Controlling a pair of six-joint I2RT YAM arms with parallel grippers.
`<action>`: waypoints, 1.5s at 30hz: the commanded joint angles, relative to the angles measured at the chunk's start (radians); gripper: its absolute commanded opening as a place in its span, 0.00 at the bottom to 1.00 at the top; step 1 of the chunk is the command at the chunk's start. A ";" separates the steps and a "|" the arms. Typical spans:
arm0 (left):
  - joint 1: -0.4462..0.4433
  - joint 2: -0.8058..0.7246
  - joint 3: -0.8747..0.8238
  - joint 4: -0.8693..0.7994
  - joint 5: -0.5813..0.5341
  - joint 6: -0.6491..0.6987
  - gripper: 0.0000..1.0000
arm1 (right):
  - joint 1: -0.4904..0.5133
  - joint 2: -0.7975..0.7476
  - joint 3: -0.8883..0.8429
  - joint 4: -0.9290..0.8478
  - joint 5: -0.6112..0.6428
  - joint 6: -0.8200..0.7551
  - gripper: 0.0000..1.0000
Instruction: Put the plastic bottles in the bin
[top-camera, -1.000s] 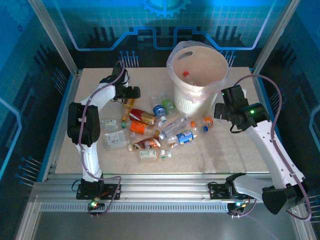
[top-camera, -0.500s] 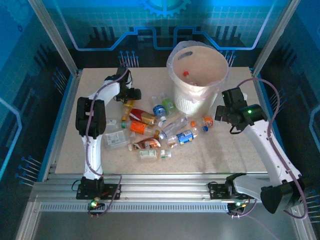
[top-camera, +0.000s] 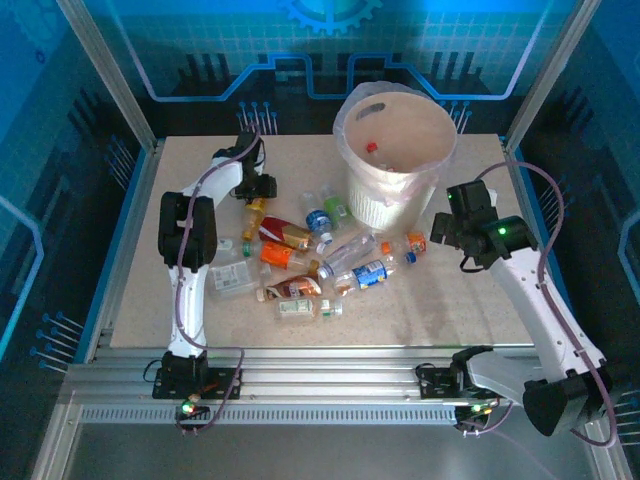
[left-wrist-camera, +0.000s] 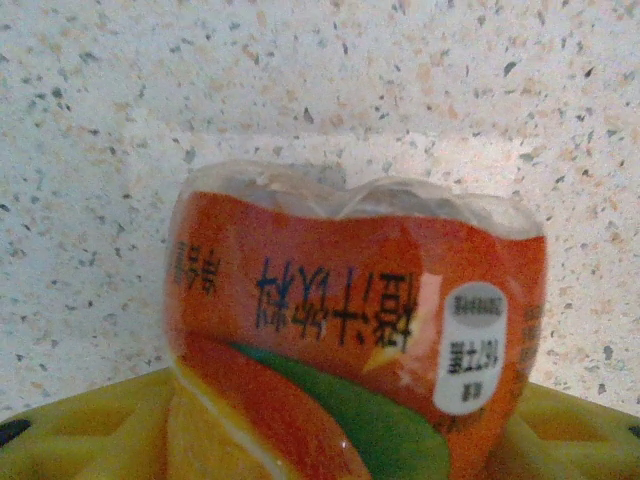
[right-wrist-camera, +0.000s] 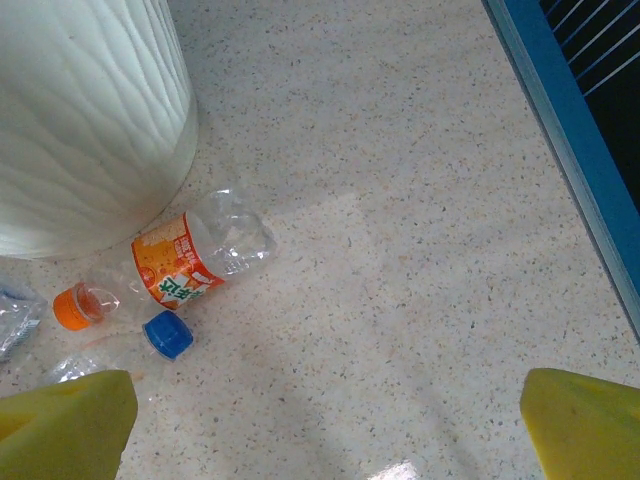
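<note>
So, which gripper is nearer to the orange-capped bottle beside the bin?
Right. The right gripper hovers just right of the orange-capped bottle, jaws open; the left gripper is across the pile, at another orange-labelled bottle.

White bin (top-camera: 385, 205) upright at far centre of table (top-camera: 450, 300); plastic bottles (top-camera: 278, 254) scattered before it (mostly to its left); left gripper (top-camera: 256, 195) low at pile's far edge; right gripper (top-camera: 446, 226) beside bin.

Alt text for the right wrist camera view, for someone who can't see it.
A small clear bottle with an orange label and orange cap lies on the speckled table beside the white ribbed bin, ahead of the open right gripper.
</note>
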 joint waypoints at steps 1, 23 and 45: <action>0.015 -0.002 0.061 -0.018 -0.044 0.026 0.53 | -0.014 -0.023 -0.022 0.032 -0.002 0.022 1.00; 0.001 -0.406 0.074 0.170 0.003 -0.041 0.37 | -0.076 -0.071 -0.115 0.066 0.005 0.048 1.00; -0.330 -0.650 -0.010 0.622 0.119 -0.156 0.33 | -0.198 -0.154 -0.257 0.143 -0.011 0.099 1.00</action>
